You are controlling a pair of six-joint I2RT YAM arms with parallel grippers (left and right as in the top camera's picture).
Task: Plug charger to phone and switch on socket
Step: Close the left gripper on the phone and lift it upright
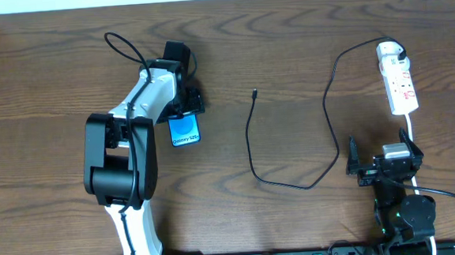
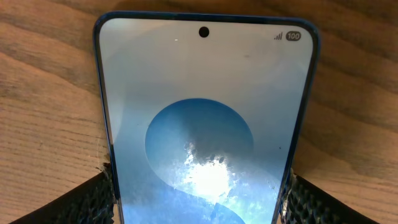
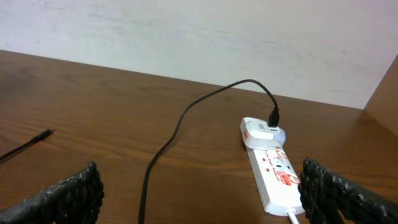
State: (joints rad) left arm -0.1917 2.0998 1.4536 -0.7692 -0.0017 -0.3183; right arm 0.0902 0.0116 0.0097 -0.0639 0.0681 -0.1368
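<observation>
The phone (image 1: 185, 132) lies flat on the table, cyan screen up, and fills the left wrist view (image 2: 205, 93). My left gripper (image 1: 184, 113) is shut on the phone, with one finger against each long edge (image 2: 199, 205). The charger's black cable (image 1: 250, 142) loops across the table. Its connector tip (image 1: 255, 92) lies free, right of the phone, and also shows in the right wrist view (image 3: 43, 135). Its white plug adapter (image 1: 390, 51) sits in the far end of the socket strip (image 1: 401, 85). My right gripper (image 1: 381, 151) is open and empty, near the strip's near end (image 3: 205, 199).
The strip's white cord (image 1: 412, 128) runs toward the front edge past my right gripper. In the right wrist view the strip (image 3: 277, 177) with its red marks lies just inside the right finger, and the adapter (image 3: 261, 132) and the cable (image 3: 180, 118) lie ahead. A pale wall stands behind the table.
</observation>
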